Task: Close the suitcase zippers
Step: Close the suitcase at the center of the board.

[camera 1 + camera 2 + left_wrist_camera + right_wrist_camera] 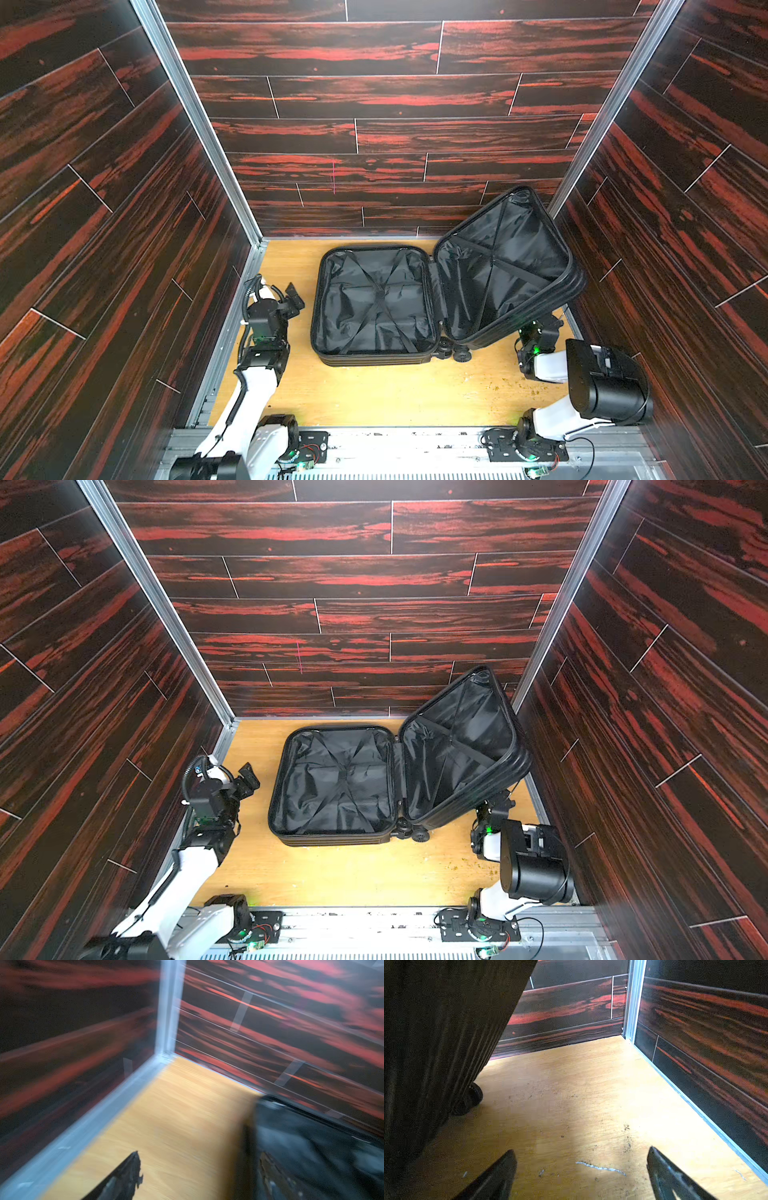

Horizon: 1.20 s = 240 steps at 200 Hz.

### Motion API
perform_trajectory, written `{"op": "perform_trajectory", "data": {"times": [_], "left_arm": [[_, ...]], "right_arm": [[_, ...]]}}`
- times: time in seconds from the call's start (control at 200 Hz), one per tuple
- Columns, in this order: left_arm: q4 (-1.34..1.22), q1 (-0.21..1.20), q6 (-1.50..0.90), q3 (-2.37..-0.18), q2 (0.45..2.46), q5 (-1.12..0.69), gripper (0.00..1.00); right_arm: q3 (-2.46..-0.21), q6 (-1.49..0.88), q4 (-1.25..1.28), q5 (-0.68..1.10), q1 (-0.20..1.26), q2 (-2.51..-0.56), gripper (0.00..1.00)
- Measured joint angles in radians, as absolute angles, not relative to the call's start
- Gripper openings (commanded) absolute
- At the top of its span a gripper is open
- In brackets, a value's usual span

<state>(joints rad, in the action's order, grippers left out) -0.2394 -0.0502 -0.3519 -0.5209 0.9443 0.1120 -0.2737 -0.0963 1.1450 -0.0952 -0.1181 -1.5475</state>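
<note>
The left wrist view is smeared: the suitcase (311,1147) is a dark blur cut by the picture's edge, and of the left gripper (198,1159) only one of the fingers (124,1178) reads clearly (the second melts into the case). In both top views the pulls of the zippers (314,299) are too small to find; the raised shell hides the tips of the right gripper (581,1153).

One suitcase (434,291), two arms (253,386), one surface (395,395).
The single suitcase has two halves, one flat shell (345,316) and one raised shell (515,249), each with one crossed set of straps (376,301). Two wheels (462,355) show in both top views, and one shows in the right wrist view. Each arm carries one hand, making two: the left hand (296,296) and the right hand (581,1149). Three panelled walls (374,95) and two metal corner posts (195,116) stand round the surface.
</note>
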Motion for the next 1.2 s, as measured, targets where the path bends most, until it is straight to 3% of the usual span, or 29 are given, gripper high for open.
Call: {"op": "perform_trajectory", "data": {"times": [0.1,0.24,0.456,0.576,0.641,0.792,0.852,0.922,1.202], "left_arm": [[-0.125,-0.040,-0.368,-0.579,0.961,0.000,0.85],[0.004,-0.031,-0.369,-0.651,1.062,-0.101,0.70],[0.105,-0.024,-0.363,-0.707,1.210,-0.171,0.69],[0.116,-0.024,-0.362,-0.728,1.271,-0.191,0.61],[0.116,-0.024,-0.362,-0.748,1.309,-0.200,0.53],[0.116,-0.022,-0.358,-0.780,1.372,-0.209,0.22],[0.117,-0.013,-0.358,-0.793,1.375,-0.210,0.16],[0.118,-0.009,-0.349,-0.800,1.375,-0.200,0.00],[0.202,-0.003,-0.344,-0.836,1.357,-0.106,0.00]], "right_arm": [[-0.273,-0.097,1.144,-0.099,-0.118,-1.543,0.99],[-0.270,-0.097,1.141,-0.107,-0.118,-1.521,0.99],[-0.253,-0.104,1.140,-0.117,-0.118,-1.482,0.99],[-0.252,-0.104,1.139,-0.121,-0.118,-1.472,0.99],[-0.251,-0.105,1.139,-0.125,-0.118,-1.464,0.99],[-0.249,-0.112,1.136,-0.136,-0.118,-1.452,0.99],[-0.249,-0.115,1.129,-0.144,-0.118,-1.446,0.99],[-0.247,-0.118,1.121,-0.152,-0.118,-1.433,0.99],[-0.247,-0.167,1.019,-0.252,-0.117,-1.350,0.99]]}}
